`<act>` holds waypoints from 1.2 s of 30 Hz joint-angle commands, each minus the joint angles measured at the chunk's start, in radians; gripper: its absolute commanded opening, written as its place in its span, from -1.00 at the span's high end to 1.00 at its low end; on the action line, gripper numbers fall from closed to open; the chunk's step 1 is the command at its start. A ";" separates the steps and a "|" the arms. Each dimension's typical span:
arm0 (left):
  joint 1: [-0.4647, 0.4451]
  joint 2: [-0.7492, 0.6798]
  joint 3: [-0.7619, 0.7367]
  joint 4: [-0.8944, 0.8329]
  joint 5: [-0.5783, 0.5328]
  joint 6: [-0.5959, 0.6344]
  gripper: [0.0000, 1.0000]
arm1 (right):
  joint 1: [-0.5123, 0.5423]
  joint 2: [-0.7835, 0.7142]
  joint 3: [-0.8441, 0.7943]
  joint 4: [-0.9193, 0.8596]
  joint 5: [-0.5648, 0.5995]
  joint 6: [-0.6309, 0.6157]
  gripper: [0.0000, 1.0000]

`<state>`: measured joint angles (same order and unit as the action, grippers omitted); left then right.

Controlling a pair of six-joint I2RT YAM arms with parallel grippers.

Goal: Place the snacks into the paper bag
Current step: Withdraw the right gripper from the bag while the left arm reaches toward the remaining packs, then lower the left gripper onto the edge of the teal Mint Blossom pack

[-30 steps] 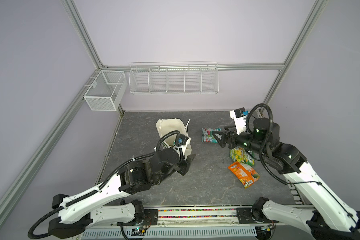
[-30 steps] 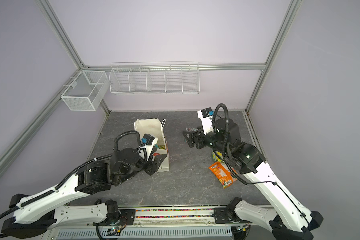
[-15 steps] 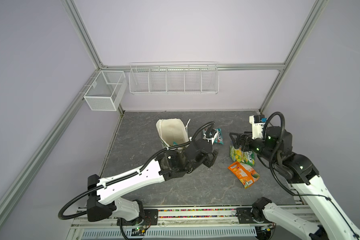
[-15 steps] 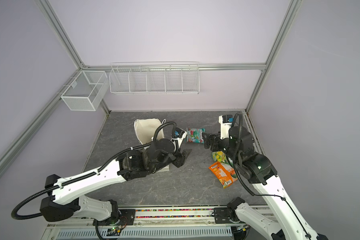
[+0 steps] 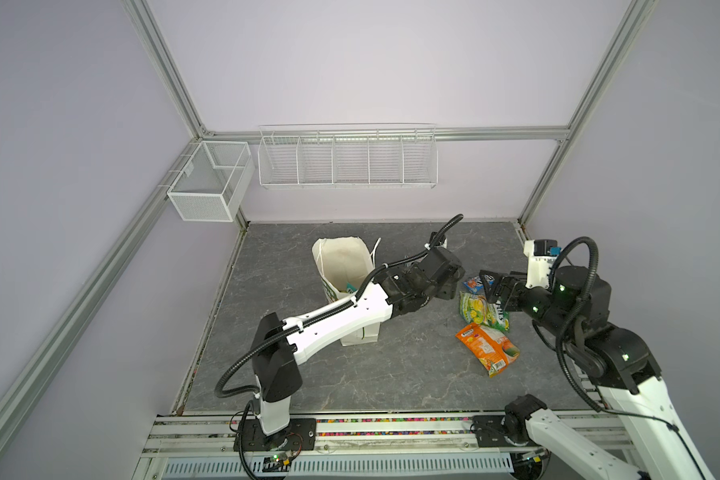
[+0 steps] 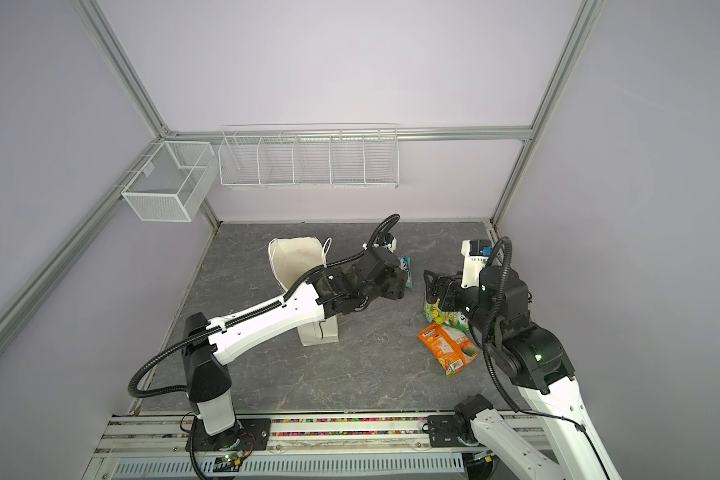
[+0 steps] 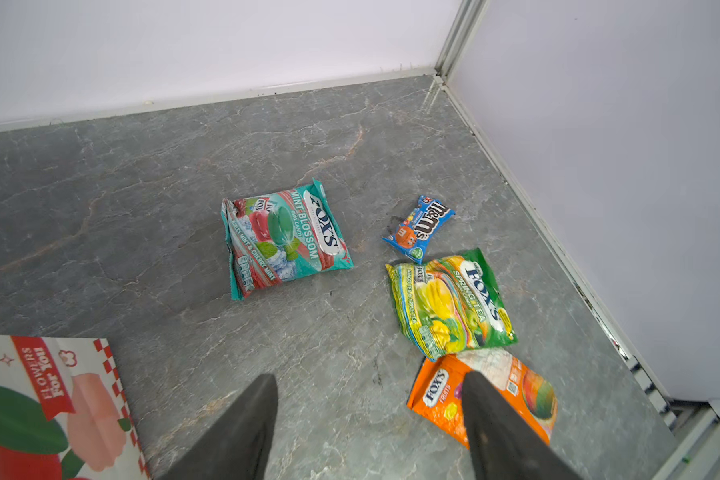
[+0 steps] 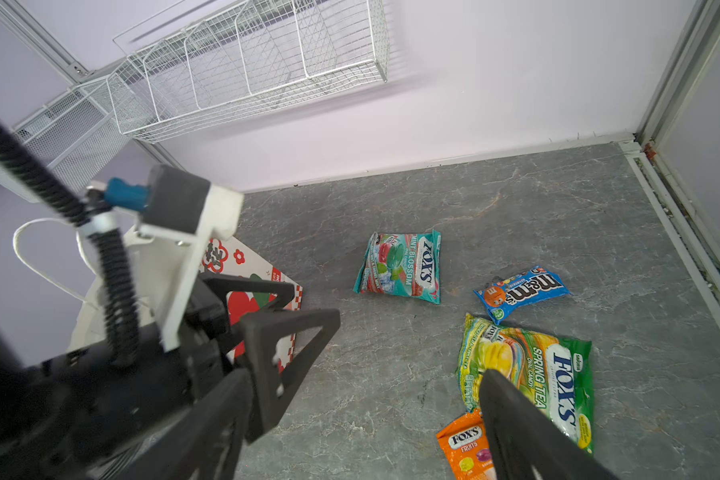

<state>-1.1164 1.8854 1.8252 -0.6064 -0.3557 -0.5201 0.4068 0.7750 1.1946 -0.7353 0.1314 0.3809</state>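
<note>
Left arm [image 5: 341, 320] has stretched past paper bag [image 5: 341, 262], gripper [image 7: 366, 378] spread

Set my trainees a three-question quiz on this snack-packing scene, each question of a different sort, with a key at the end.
1. True or false: the orange packet lies on the table, outside the paper bag.
2. The left gripper is: A open and empty; B shut on a packet; C shut and empty.
3. How many snack packets lie on the table?
Key: 1 true; 2 A; 3 four.
</note>
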 commanded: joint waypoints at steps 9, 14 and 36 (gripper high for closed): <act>0.060 0.138 0.171 -0.072 0.032 -0.109 -0.45 | -0.018 -0.006 -0.006 -0.016 -0.016 -0.006 -0.77; 0.094 0.150 0.171 -0.067 0.048 -0.126 -0.46 | -0.020 -0.002 -0.013 -0.006 -0.028 0.004 -0.77; 0.220 0.312 0.212 -0.038 0.116 -0.231 -0.44 | -0.028 -0.056 -0.149 0.020 -0.043 0.030 -0.77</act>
<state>-0.9096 2.1696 1.9823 -0.6449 -0.2619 -0.7113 0.3870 0.7334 1.0637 -0.7422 0.0998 0.3973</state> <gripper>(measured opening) 0.721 0.885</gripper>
